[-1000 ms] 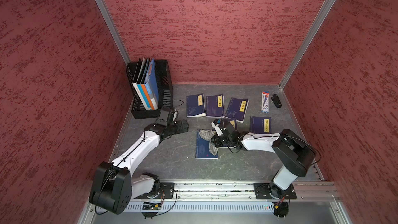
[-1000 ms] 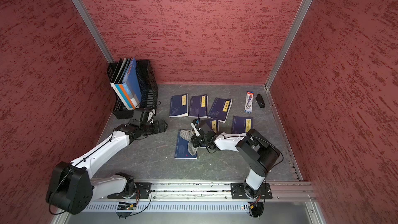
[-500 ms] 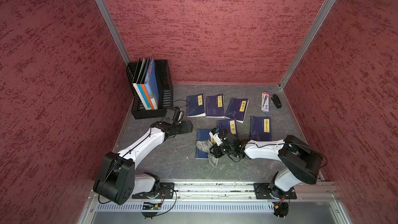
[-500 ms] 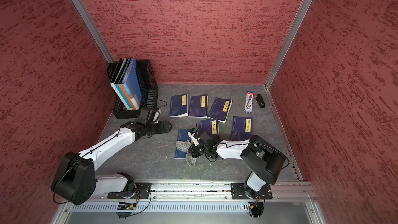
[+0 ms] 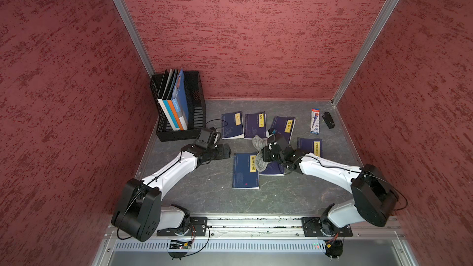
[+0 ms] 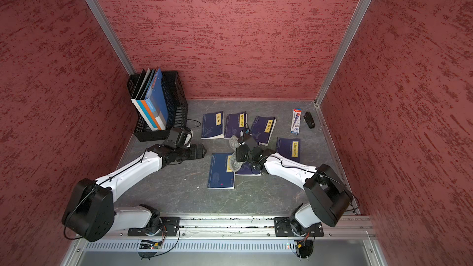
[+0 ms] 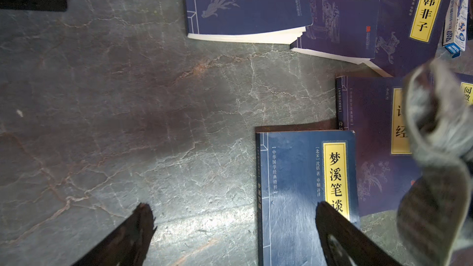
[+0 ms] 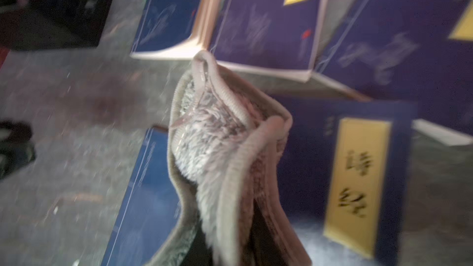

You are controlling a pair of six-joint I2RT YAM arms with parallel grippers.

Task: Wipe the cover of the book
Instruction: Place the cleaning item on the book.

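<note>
left gripper (image 5: 227, 151): spread wide and empty, low over the table (image 5: 204, 198) at the 11 o'clock corner of the book.
book (image 5: 244, 175): flat, cover up, yellow title strip showing, mid-table toward 6 o'clock, just beside a neighbouring book (image 5: 272, 171) at 3 o'clock.
cloth (image 5: 261, 162): grey, bunched and hanging over the book's 1 o'clock corner. Contact with the cover not clear.
right gripper (image 5: 265, 153): clamped on the cloth, at 1 o'clock of the book.
step in hand: probably lifting the cloth away after a wiping pass.
wiping well: lower until the pile flattens on the cover, then sweep from 12 toward 6 o'clock in overlapping strokes. Press lightly and keep the fingers off the paper. Pin the 11 o'clock corner with the free gripper, since a thin paperback looks likely to slide.
file basket (image 5: 197, 93): black mesh, at 10 o'clock of the table. Holds upright folders (image 5: 174, 103) leaning in its 9 o'clock half, nothing seen in the rest.
pen carton (image 5: 315, 121): at 2 o'clock, contents not visible.
</note>
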